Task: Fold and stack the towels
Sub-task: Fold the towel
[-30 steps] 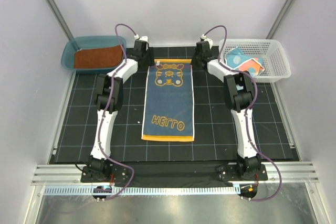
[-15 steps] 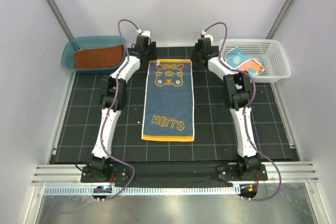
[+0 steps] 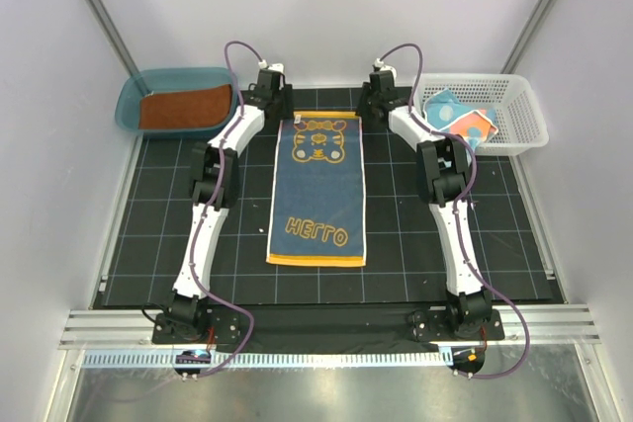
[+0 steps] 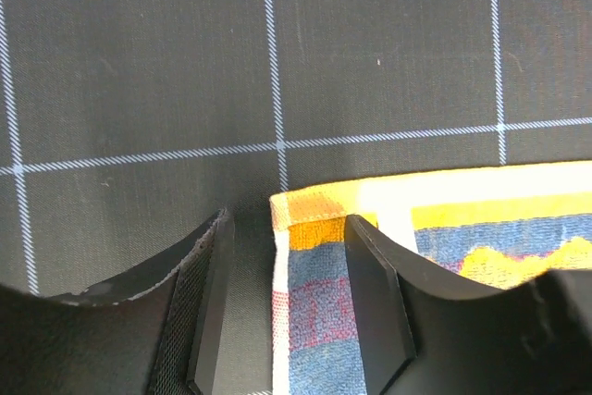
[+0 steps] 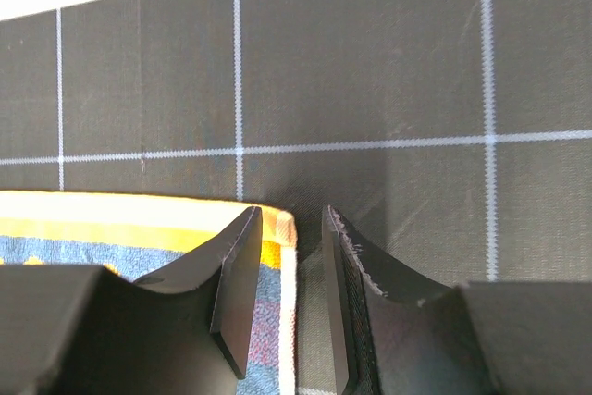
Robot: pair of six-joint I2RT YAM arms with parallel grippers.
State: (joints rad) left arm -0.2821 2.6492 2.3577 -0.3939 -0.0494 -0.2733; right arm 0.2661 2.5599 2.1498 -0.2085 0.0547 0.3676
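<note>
Spreading across the table is a black gridded mat (image 3: 148,244), and the navy towel (image 3: 318,195) with its yellow-orange border lies flat down the middle of it, unfolded, the lettered end nearest the arm bases. Both arms stretch to its far end. Over the last second each has swung inward, so the wrists now sit at the towel's two far corners instead of just outside them.

At the far left, the teal tub (image 3: 129,106) holds the rust-brown towel (image 3: 183,108). At the far right, the white lattice basket (image 3: 519,121) holds the teal spotted towel (image 3: 457,116).

The left gripper (image 4: 287,293) has its jaws apart and straddles the far left corner, one finger on bare mat and the other over the cloth. The right gripper (image 5: 289,293) stands narrower, with the far right corner's edge in the gap between its fingers. It looks unclamped, though from this angle I cannot rule out light contact.

That inward shift suggests the first fold is about to start. Neither corner is lifted yet.
</note>
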